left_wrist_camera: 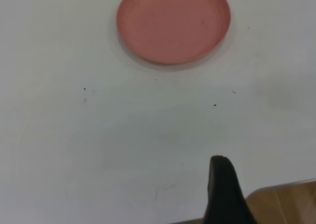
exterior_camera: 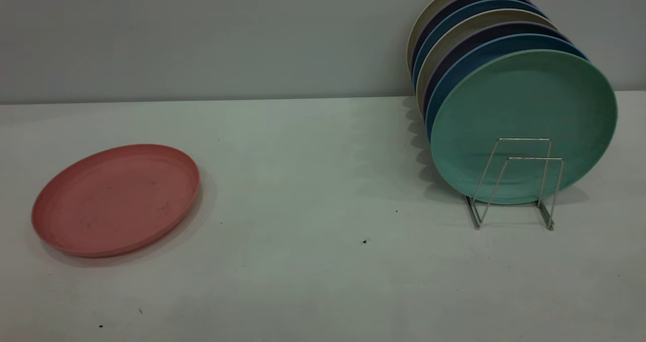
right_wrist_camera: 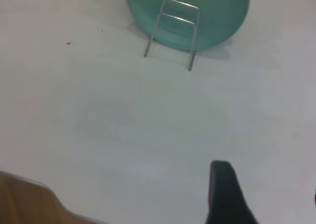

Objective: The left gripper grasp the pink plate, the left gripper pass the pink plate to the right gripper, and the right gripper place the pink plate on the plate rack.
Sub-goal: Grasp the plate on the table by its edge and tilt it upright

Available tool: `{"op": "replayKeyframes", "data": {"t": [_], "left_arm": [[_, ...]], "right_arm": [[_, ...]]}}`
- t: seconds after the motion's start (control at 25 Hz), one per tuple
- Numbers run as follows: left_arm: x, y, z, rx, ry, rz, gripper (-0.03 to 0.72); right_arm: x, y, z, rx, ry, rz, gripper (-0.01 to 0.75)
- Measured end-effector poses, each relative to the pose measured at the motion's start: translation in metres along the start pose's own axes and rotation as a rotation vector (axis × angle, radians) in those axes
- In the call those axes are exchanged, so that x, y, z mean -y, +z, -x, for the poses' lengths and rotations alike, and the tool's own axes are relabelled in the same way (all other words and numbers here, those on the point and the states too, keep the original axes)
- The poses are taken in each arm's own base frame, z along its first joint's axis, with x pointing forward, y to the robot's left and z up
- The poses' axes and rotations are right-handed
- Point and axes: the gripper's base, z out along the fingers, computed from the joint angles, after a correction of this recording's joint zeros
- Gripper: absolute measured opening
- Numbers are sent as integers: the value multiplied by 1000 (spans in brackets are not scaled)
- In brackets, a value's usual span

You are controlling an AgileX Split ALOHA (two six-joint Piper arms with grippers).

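Observation:
The pink plate [exterior_camera: 117,200] lies flat on the white table at the left; it also shows in the left wrist view [left_wrist_camera: 173,23]. The plate rack [exterior_camera: 517,183] stands at the right, its two front wire loops free; it also shows in the right wrist view [right_wrist_camera: 174,28]. Neither gripper shows in the exterior view. My left gripper [left_wrist_camera: 276,204] is far back from the plate, near the table edge, with one black finger [left_wrist_camera: 222,189] showing and nothing beside it. My right gripper [right_wrist_camera: 270,199] is far back from the rack, with one finger [right_wrist_camera: 224,194] showing. Both are empty.
Several plates stand upright in the rack, a mint-green plate [exterior_camera: 525,125] at the front, blue, dark and beige ones behind. A grey wall runs behind the table. The table edge and wood beyond it show in both wrist views [left_wrist_camera: 286,204] [right_wrist_camera: 24,199].

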Motion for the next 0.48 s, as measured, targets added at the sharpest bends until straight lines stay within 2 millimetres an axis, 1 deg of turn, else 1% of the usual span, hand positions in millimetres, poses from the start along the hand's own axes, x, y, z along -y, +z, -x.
{"op": "replayKeyframes", "data": {"t": [0.48], "left_arm": [[0,0,1,8,2,1,485]], "right_arm": [[0,-1,1,13,2,2,443]]}}
